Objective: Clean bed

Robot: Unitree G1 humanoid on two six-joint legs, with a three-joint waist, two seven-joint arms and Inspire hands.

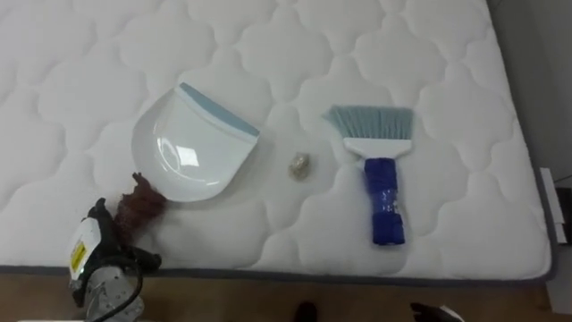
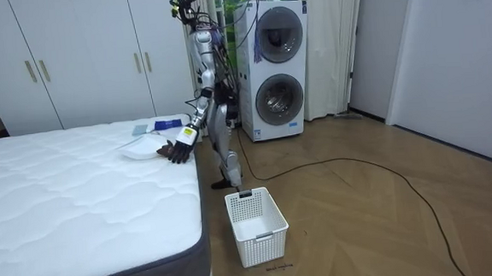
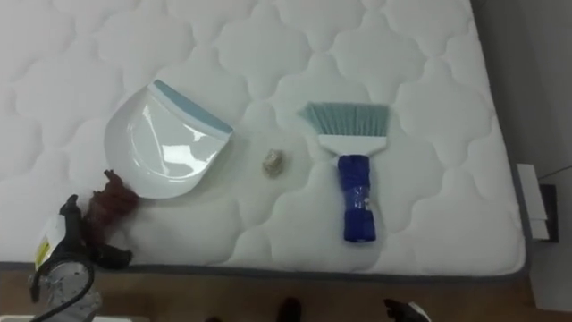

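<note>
A white dustpan (image 1: 190, 148) with a grey-blue lip lies flat on the white quilted mattress (image 1: 268, 54), its lip facing a small crumpled bit of litter (image 1: 298, 166). To the right of the litter lies a hand brush (image 1: 380, 170) with pale teal bristles pointing away from me and a blue handle (image 1: 385, 204) toward the bed's near edge. My left hand (image 1: 125, 215) moves, open, at a dark red crumpled cloth by the dustpan's rear end. In the room view the left hand (image 2: 176, 149) is by the dustpan (image 2: 140, 149).
I stand at the bed's end, close to its grey edge (image 1: 357, 277). A white slatted basket (image 2: 256, 225) stands on the wooden floor to my left. A stacked washer and dryer (image 2: 274, 68) and white wardrobes (image 2: 78, 54) line the wall.
</note>
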